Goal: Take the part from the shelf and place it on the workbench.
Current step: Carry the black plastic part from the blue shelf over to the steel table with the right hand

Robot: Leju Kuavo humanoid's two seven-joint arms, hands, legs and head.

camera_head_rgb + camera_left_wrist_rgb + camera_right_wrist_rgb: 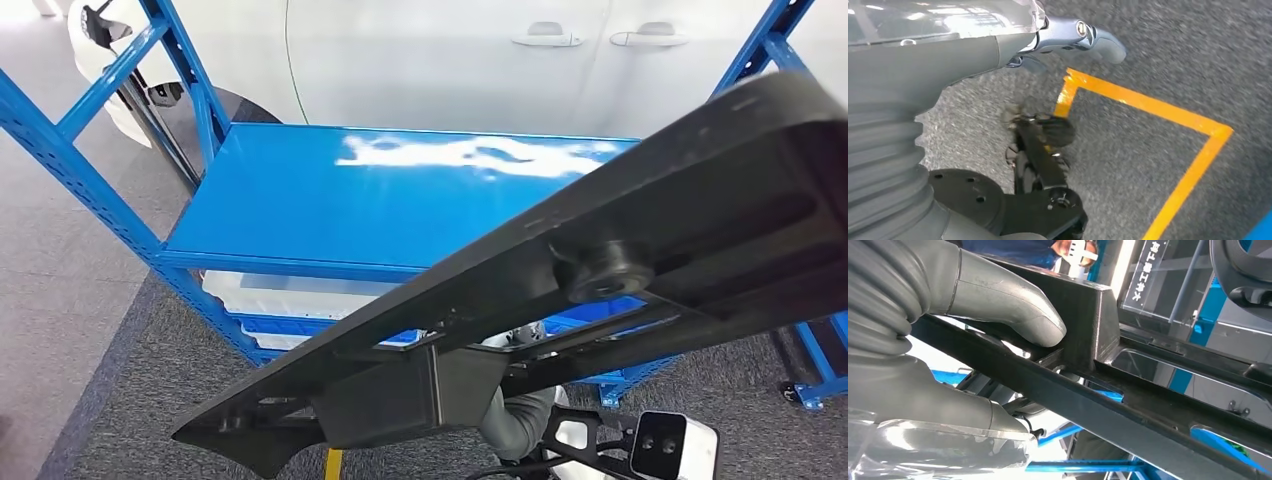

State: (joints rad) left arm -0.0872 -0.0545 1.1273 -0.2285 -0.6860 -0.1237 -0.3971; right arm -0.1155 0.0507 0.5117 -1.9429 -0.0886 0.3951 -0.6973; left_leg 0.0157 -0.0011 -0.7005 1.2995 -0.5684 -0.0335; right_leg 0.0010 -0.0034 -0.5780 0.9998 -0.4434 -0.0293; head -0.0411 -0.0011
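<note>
Item: black part (560, 270), off the blue shelf (380, 200), held aloft in front of it by my right hand (998, 325), thumb pressed on its bar. Left hand (1068, 40) hangs empty, fingers loosely extended. Outstanding: carry to workbench, set down.

Left robot hand (1068, 40): glossy grey shell, ribbed grey wrist cover, metallic finger with round screw, grey tip. Right robot hand (998, 305): matte grey thumb, ribbed cover, clear plastic film over shell.
</note>
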